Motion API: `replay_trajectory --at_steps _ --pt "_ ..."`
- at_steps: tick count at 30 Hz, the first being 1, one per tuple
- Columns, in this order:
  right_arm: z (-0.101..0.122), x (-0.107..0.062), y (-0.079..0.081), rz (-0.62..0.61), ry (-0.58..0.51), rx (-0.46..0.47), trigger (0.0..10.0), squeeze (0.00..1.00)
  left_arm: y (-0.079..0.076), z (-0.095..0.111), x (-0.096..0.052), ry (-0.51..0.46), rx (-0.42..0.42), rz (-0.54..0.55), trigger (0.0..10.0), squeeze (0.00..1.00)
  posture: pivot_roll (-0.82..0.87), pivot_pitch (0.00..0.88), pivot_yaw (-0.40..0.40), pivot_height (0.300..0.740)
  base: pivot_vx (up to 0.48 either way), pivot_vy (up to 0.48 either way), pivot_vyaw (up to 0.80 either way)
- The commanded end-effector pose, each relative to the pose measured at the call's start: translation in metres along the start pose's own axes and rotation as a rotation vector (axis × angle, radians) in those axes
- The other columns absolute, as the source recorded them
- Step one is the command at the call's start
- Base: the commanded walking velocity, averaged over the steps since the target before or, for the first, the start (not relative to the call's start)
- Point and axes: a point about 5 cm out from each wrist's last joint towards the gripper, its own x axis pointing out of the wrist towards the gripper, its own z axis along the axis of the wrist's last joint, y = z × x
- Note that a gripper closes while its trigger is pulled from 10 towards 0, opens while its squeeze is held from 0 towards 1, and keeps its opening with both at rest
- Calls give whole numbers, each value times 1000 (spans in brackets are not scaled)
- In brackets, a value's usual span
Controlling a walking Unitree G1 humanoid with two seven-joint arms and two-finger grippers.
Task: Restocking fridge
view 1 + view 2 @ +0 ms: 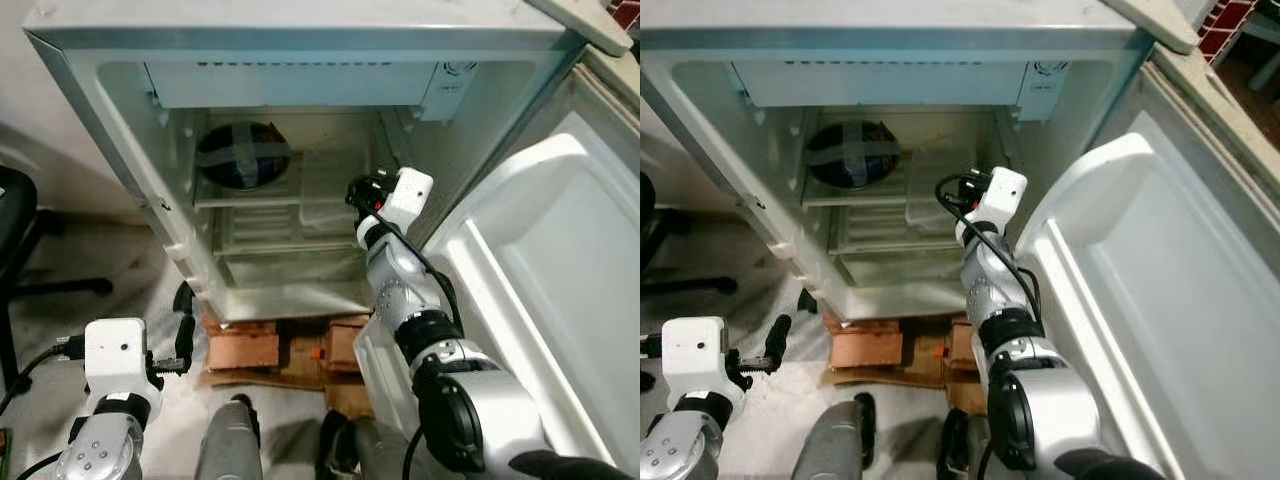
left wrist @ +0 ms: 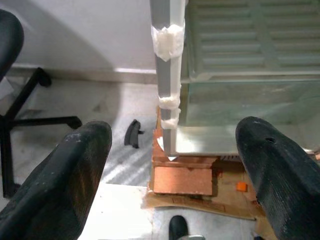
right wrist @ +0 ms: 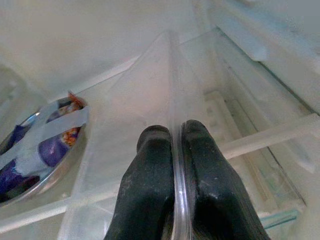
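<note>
The right gripper is clamped on the rim of a clear plastic container resting on the fridge upper shelf — its long axis runs straight ahead toward 12 o'clock, into the cavity. At its 9 o'clock sits a taped bowl. The left gripper hangs wide open, low outside — far from the work.
</note>
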Motion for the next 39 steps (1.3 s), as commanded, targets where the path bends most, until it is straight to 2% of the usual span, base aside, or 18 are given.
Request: replay_trajectory --at_steps 1,4,6,9,12,17,18,19,21,22,23,24,28,33,35,39 --pt "-29 -6 38 24 117 106 10000 0 -1 -1 -6 20 -3 1 10000 0 317 324 -90 740 0 0 0" --pt "-29 -4 44 26 129 157 10000 0 -1 0 -9 23 -5 1 10000 0 319 333 -94 740 0 0 0" --pt "-28 -1 59 37 159 241 10000 0 -2 1 -13 26 -4 -1 10000 0 329 348 -100 740 0 0 0" --pt "-28 -1 67 39 174 290 10000 0 -3 1 -15 29 -4 0 10000 0 333 354 -106 740 0 0 0" --pt "-24 1 83 54 188 370 10000 0 -3 0 -19 37 -4 8 10000 0 340 361 -117 740 0 0 0" --pt "-20 2 97 73 197 445 10000 0 -4 0 -22 43 -10 16 10000 0 343 368 -127 740 0 0 0" --pt "-17 3 104 79 202 494 10000 0 -5 0 -23 45 -12 19 10000 0 345 372 -132 740 0 0 0" --pt "-17 3 104 79 202 494 10000 0 -5 0 -23 45 -12 19 10000 0 345 372 -132 740 0 0 0" --pt "-15 4 109 73 217 573 10000 0 -6 0 -24 47 -15 24 10000 0 348 376 -137 740 0 0 0" --pt "-15 4 110 73 219 588 10000 890 -6 0 -24 47 -15 26 10000 0 349 378 -140 740 0 0 0" --pt "-15 4 110 74 221 597 10000 890 -6 0 -25 47 -15 27 10000 0 349 378 -140 740 0 0 0" --pt "-13 4 112 86 214 586 10000 1000 -6 0 -25 48 -17 30 10000 0 348 379 -142 740 0 0 0" --pt "-14 4 117 116 236 620 10000 1000 -7 -1 -24 49 -20 35 10000 0 344 379 -148 740 0 0 0" --pt "-17 2 120 157 259 609 10000 1000 -8 0 -23 48 -24 36 10000 0 333 378 -153 740 0 0 0" --pt "-19 0 125 211 273 678 10000 1000 -9 0 -21 45 -26 35 10000 0 328 378 -155 740 0 0 0" --pt "-19 -2 130 255 275 716 10000 1000 -9 0 -20 44 -27 35 10000 0 327 378 -155 740 0 0 0"
